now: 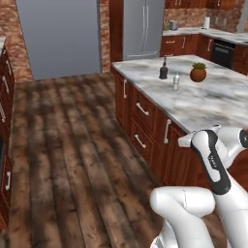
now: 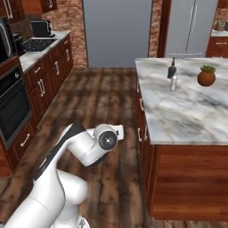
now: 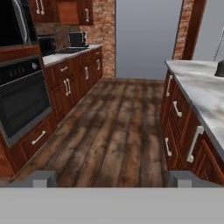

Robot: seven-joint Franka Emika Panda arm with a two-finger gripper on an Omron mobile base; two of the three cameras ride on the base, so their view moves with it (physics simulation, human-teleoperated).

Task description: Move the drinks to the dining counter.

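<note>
Two drinks stand on the marble-topped island (image 1: pixel 203 104): a squat black bottle (image 1: pixel 163 71) (image 2: pixel 172 70) and, just in front of it, a clear water bottle (image 1: pixel 176 81) (image 2: pixel 174 82). The black bottle's edge (image 3: pixel 220 70) also shows at the right rim of the hand view. My gripper (image 3: pixel 112 179) is open and empty, held low beside the island's near corner, well short of the drinks and facing along the wooden floor. The dining counter is out of view.
A terracotta pot with a green plant (image 1: pixel 197 72) (image 2: pixel 206 76) sits right of the bottles. The island's drawer fronts (image 3: pixel 179 118) line the right of the aisle, and an oven and cabinets (image 2: pixel 18 102) line the left. A steel fridge (image 1: pixel 143 26) stands behind the island.
</note>
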